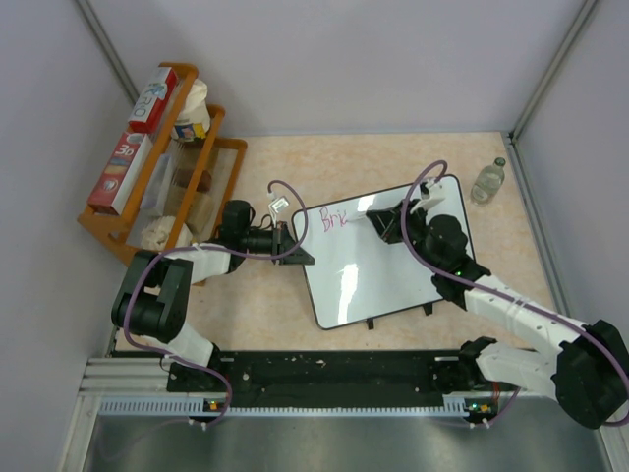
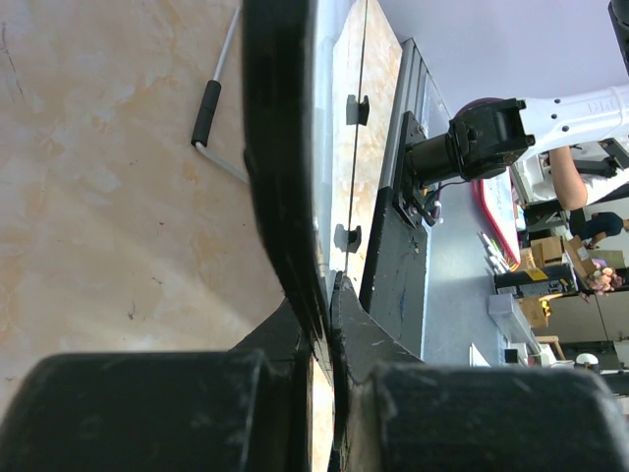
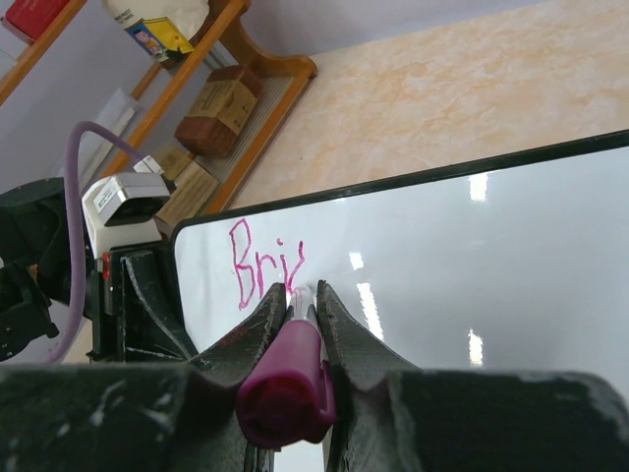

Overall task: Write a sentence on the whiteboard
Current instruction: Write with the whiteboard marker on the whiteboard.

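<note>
A glossy white whiteboard (image 1: 383, 265) with a thin black frame lies on a peach-beige, marble-mottled table (image 1: 275, 315). Pink-magenta letters of the sentence (image 1: 334, 218) sit at its 10 o'clock corner. The marker (image 3: 287, 388) is magenta. At the table's 10 o'clock, an orange-brown wooden rack (image 1: 103, 233) carries red boxes (image 1: 152, 98). Purple cables (image 3: 71, 216) trail along black-and-white arms (image 1: 511, 315).

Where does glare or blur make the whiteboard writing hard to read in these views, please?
Top external: glare patch on the whiteboard beside the small pink letters. Right wrist: light streaks right of the sharp letters; the near marker is blurred. Left wrist: board edge-on, no writing visible.
</note>
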Controlling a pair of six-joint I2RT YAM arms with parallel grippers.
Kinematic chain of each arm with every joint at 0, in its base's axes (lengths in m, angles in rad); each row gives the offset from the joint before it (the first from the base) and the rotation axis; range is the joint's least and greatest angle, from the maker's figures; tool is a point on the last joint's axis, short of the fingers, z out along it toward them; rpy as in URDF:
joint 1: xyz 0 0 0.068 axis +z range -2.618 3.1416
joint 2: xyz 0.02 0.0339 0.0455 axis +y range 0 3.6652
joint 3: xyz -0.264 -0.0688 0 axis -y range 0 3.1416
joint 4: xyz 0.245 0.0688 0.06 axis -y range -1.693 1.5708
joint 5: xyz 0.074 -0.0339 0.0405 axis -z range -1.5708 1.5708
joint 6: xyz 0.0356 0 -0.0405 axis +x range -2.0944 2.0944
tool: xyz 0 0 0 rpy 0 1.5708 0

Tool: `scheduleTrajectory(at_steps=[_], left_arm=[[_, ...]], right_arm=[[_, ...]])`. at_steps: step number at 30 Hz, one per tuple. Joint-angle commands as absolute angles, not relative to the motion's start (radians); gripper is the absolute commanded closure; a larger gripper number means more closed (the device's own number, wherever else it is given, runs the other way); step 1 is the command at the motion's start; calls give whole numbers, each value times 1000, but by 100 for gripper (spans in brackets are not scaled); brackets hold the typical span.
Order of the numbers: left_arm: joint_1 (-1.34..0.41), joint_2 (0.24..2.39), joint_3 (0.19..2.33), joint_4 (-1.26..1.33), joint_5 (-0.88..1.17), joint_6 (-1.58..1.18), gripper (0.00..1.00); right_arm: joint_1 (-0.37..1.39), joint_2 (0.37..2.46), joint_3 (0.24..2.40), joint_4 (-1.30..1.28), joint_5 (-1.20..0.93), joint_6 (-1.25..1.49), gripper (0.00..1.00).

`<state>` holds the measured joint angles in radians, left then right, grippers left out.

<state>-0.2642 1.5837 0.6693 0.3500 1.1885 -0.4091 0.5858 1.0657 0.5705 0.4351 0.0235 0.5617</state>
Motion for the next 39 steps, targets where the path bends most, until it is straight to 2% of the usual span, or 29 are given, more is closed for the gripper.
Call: scheduleTrajectory(at_steps=[1,14,39], left_arm=[[-291,1603,638,341,1106,-202,100],[-291,1603,638,342,1108,-204,100],[-291,1598,637,337,1101,-201,100]], right_arm=[[574,1088,620,439,90,537,100],[572,1109,626,436,83,545,100],[571,1014,514,370,25,515,100]])
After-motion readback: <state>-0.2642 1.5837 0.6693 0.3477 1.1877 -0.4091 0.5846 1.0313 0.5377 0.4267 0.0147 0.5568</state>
